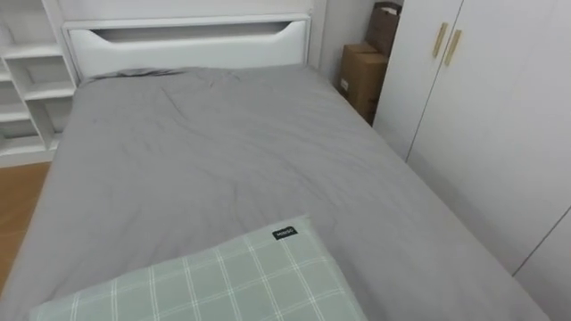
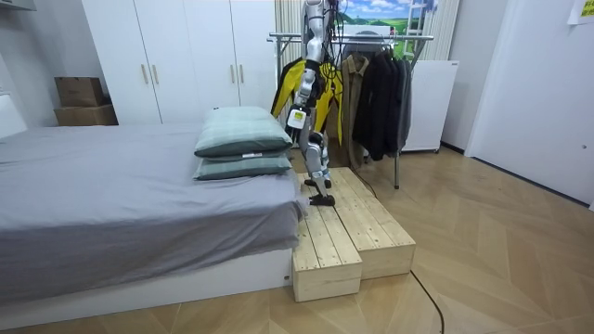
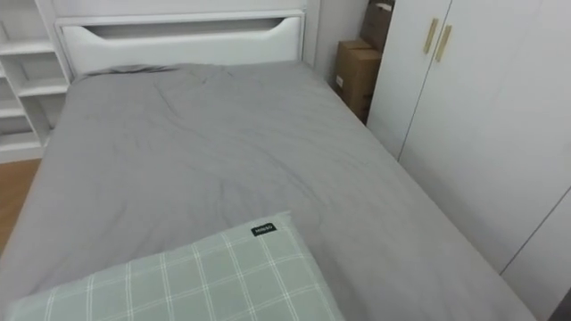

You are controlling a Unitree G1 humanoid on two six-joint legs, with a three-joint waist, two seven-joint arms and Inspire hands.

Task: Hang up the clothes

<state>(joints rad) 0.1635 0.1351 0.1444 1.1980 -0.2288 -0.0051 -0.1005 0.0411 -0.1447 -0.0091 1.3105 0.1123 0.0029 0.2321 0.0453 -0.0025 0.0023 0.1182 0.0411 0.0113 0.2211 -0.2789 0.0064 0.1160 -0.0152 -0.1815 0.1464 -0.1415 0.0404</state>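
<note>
In the room view I stand on a low wooden platform between the bed's pillow end and a clothes rack, facing along the bed. A yellow and black jacket hangs right behind me at the rack's left end, with dark coats further along the rail. My left hand hangs at my side in front of the jacket; whether it touches the cloth I cannot tell. The eye views look down on the grey bed and a green checked pillow.
White wardrobe doors run along the bed's right side, with cardboard boxes in the corner beyond. White shelves stand left of the headboard. Two pillows are stacked at the bed's near end. Wooden floor spreads round the platform.
</note>
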